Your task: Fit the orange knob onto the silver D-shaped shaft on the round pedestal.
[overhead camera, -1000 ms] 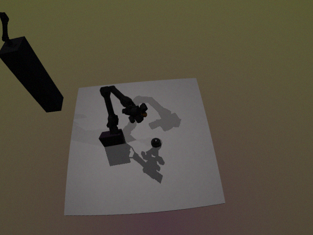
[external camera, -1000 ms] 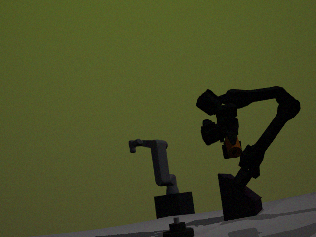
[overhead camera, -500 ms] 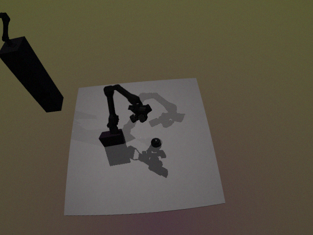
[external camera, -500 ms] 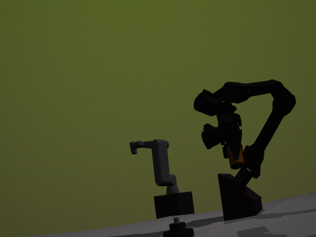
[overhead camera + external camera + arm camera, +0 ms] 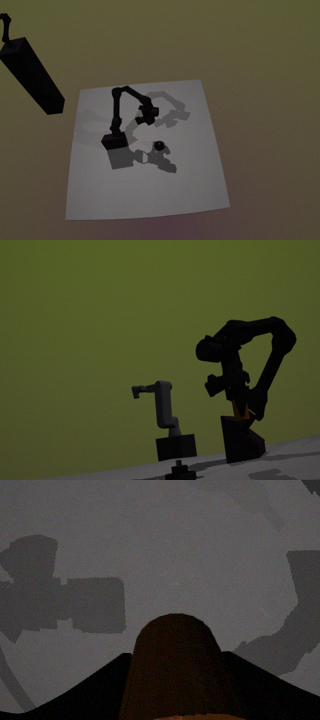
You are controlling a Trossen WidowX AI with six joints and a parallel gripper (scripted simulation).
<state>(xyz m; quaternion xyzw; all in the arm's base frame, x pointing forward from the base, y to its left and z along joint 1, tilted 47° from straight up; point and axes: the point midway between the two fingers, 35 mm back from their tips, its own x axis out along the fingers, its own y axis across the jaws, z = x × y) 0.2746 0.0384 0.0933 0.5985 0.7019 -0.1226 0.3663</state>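
Note:
The orange knob (image 5: 241, 418) (image 5: 177, 672) is held between the fingers of my gripper (image 5: 241, 412) (image 5: 176, 662), which is shut on it. The knob hangs nearly upright, its underside downward, and its hole is not visible. In the top view the gripper (image 5: 149, 120) hides the knob. The dark round pedestal (image 5: 156, 148) (image 5: 180, 476) stands on the table, with the silver shaft (image 5: 178, 463) upright and bare on top. The gripper is high above the table, up and right of the pedestal in the exterior view. The shaft's flat side cannot be made out.
The white table top (image 5: 144, 191) carries my arm's dark base block (image 5: 115, 141) (image 5: 242, 444), left of the pedestal in the top view. Arm shadows cross the table and reach the pedestal. Another arm (image 5: 164, 405) stands on a dark block (image 5: 176, 447) in the background.

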